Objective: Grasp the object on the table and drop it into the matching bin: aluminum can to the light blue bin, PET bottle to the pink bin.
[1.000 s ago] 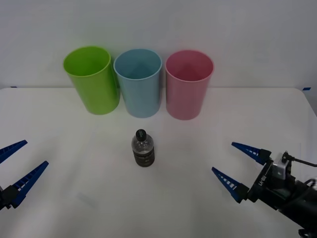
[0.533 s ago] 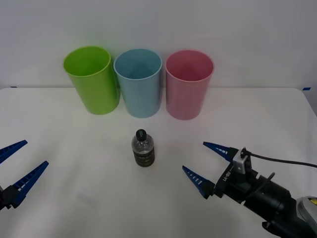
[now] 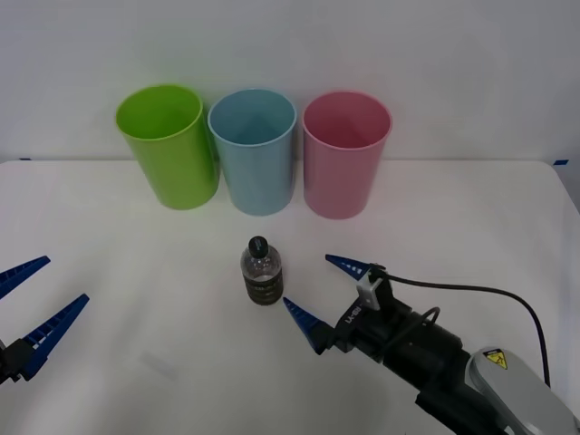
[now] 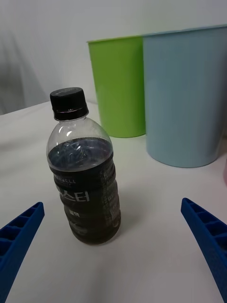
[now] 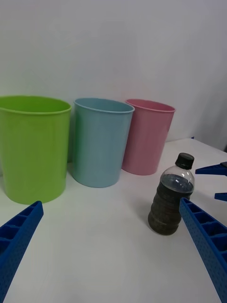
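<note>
Your PET bottle [image 3: 262, 271] stands upright on the table [image 3: 471, 227], in front of the light blue bin [image 3: 254, 150]. Your right gripper [image 3: 315, 293], just beside the bottle, is spread wide and empty, presumably to straddle it. Your left gripper [image 3: 32, 302], well apart from the bottle, hangs open and empty.

The right gripper [image 3: 316, 294] is stretched forward low, its blue fingers spread wide apart. The left gripper [image 3: 34, 304] waits at the left edge, fingers also spread.

Blue ribbed fingers [image 3: 304, 319], black cabled arm [image 3: 426, 349]
</note>
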